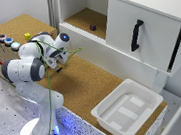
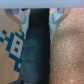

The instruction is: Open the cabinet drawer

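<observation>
The cabinet (image 1: pixel 86 45) is a large white unit at the back, towards the exterior view's right. It has a cork-lined shelf recess (image 1: pixel 84 18) and a white front panel (image 1: pixel 153 38) with a black vertical handle (image 1: pixel 136 35). A dark gap runs along the panel's right edge. My gripper (image 1: pixel 59 68) hangs over the cork surface well to the left of the handle, touching nothing of the cabinet. In the wrist view its fingers (image 2: pixel 22 17) are only partly open, with a dark blurred shape (image 2: pixel 36 50) below between them.
A shallow white tray (image 1: pixel 145 96) sits on the cork tabletop (image 1: pixel 84 85) at the front right. A small dark object (image 1: pixel 92 27) lies in the shelf recess. Coloured round pieces (image 1: pixel 8 41) and a yellow block (image 1: pixel 27 35) rest on a cork-topped box at left. A green cable (image 1: pixel 50 100) hangs along the arm.
</observation>
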Controlling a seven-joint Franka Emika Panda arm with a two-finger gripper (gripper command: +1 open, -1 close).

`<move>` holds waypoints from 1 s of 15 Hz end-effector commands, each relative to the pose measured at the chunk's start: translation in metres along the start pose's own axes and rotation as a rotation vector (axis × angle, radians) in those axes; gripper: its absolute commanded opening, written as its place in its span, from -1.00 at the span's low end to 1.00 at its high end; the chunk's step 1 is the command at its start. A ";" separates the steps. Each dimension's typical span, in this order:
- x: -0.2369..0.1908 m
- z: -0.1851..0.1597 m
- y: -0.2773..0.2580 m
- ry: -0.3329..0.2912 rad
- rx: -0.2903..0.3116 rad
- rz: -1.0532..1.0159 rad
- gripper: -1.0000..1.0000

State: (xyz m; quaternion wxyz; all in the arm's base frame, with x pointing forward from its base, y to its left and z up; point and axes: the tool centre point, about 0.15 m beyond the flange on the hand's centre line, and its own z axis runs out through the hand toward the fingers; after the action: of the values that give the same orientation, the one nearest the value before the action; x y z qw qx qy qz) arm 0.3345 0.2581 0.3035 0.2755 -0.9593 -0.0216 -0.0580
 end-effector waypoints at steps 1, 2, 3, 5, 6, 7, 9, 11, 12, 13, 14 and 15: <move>0.003 -0.005 0.047 0.001 0.035 -0.009 -1.00; 0.004 -0.007 0.049 0.001 0.034 -0.008 -1.00; 0.004 -0.007 0.050 0.002 0.033 -0.009 -1.00; 0.006 -0.009 0.054 0.007 0.035 -0.004 -1.00; 0.008 -0.012 0.057 0.010 0.036 -0.002 -1.00; 0.009 -0.014 0.059 0.012 0.037 0.000 -1.00; 0.010 -0.017 0.063 0.014 0.035 0.000 -1.00; 0.012 -0.020 0.068 0.017 0.036 0.005 -1.00; 0.013 -0.022 0.072 0.020 0.035 0.009 -1.00; 0.014 -0.024 0.074 0.023 0.034 0.013 -1.00; 0.015 -0.025 0.077 0.026 0.036 0.019 -1.00; 0.016 -0.026 0.079 0.029 0.033 0.022 -1.00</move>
State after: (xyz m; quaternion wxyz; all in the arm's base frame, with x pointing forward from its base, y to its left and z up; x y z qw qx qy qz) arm 0.3378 0.2177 0.3035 0.2827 -0.9564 -0.0081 -0.0728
